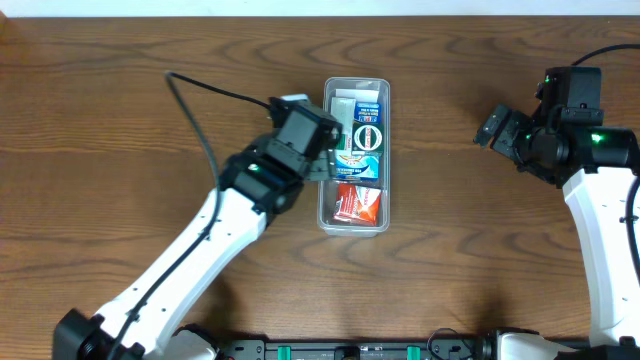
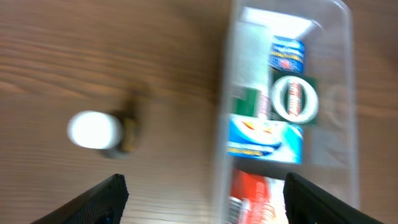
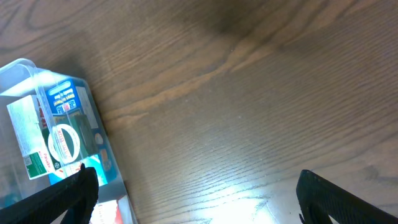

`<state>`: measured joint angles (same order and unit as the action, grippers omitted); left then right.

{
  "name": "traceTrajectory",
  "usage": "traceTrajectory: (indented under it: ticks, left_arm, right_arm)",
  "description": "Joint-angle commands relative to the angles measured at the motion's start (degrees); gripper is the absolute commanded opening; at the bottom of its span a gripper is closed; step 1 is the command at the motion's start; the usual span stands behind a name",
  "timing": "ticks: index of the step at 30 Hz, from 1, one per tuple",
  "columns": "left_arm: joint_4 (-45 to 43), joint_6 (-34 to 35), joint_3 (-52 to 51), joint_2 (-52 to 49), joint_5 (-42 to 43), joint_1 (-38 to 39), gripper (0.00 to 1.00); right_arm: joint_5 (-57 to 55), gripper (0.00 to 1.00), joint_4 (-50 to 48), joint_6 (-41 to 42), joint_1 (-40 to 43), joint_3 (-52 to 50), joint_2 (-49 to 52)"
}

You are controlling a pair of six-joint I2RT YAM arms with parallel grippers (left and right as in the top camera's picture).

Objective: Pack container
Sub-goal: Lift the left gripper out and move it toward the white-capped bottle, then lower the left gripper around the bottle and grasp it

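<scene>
I hover my left gripper (image 2: 205, 202), jaws apart, over the long clear plastic container (image 1: 387, 140) mid brown wooden tabletop (image 1: 120, 120), likely adding to its small printed boxes (image 1: 360, 165); my right gripper (image 3: 199, 199) sits aside, jaws wide and empty.

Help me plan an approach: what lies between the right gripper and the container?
Nothing but bare table between the right gripper and the container, shown in the overhead view.

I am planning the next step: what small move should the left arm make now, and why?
Probably shift the left gripper toward the small white-topped item beside the container: its jaws stand open and empty, and that item lies outside it.
</scene>
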<state>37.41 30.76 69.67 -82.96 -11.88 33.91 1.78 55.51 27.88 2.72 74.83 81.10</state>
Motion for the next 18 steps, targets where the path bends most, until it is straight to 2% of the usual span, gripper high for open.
traceTrajectory:
  ticks: [1, 4, 10, 15, 18]
  left_arm:
    - [2.2, -4.2, 0.1, -0.6, -5.3, -4.3, 0.84]
    - [3.5, -5.1, 0.1, -2.9, -3.4, -8.9, 0.85]
    - [0.2, -11.3, 0.1, -8.2, 7.3, -16.8, 0.84]
    - [-0.8, -12.8, 0.1, -10.4, 9.7, -19.6, 0.73]
    - [-1.2, -13.4, 0.1, -11.3, 12.9, -19.6, 0.72]
  right_arm:
    - [0.2, 0.99, 0.0, 0.4, 0.3, 0.1, -0.9]
    - [0.2, 0.99, 0.0, 0.4, 0.3, 0.1, -0.9]
    - [0.2, 0.99, 0.1, 0.4, 0.3, 0.1, -0.9]
    - [0.2, 0.99, 0.0, 0.4, 0.3, 0.1, -0.9]
    - [0.2, 0.99, 0.1, 0.4, 0.3, 0.1, -0.9]
